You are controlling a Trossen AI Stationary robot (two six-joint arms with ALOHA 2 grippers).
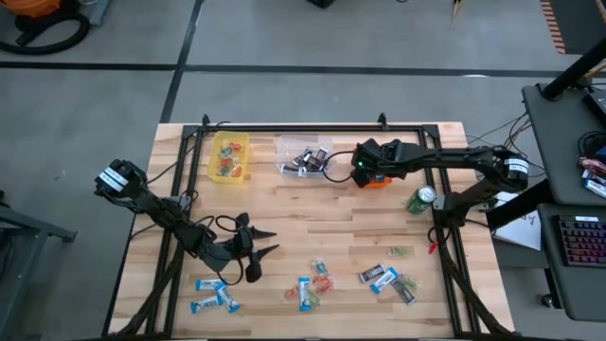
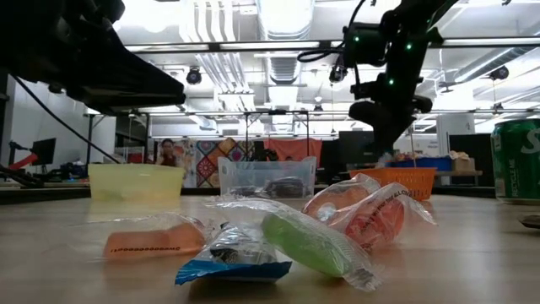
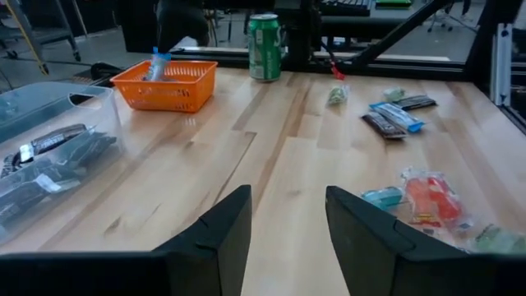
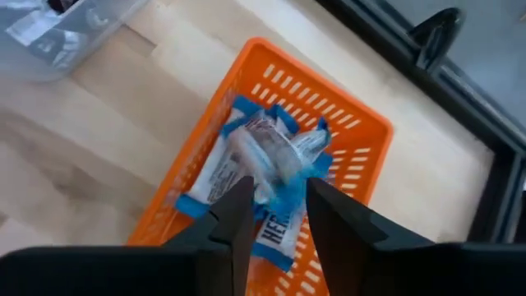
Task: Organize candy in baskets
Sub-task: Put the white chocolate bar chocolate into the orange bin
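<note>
The right gripper [image 4: 271, 205] hangs over the orange basket [image 4: 362, 136], fingers just parted around a blue-and-white bar [image 4: 271, 164], letting go. Left gripper [image 3: 288, 226] waits w/ fingers apart. Bars look light & crinkly, prob. slippery; pinch the middle.

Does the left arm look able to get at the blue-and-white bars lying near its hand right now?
Probably yes. The left hand hangs open over bare wood, and the blue-and-white bars lie loose on the table just beside it, nothing over them. The right hand is far off, above the orange basket.
</note>
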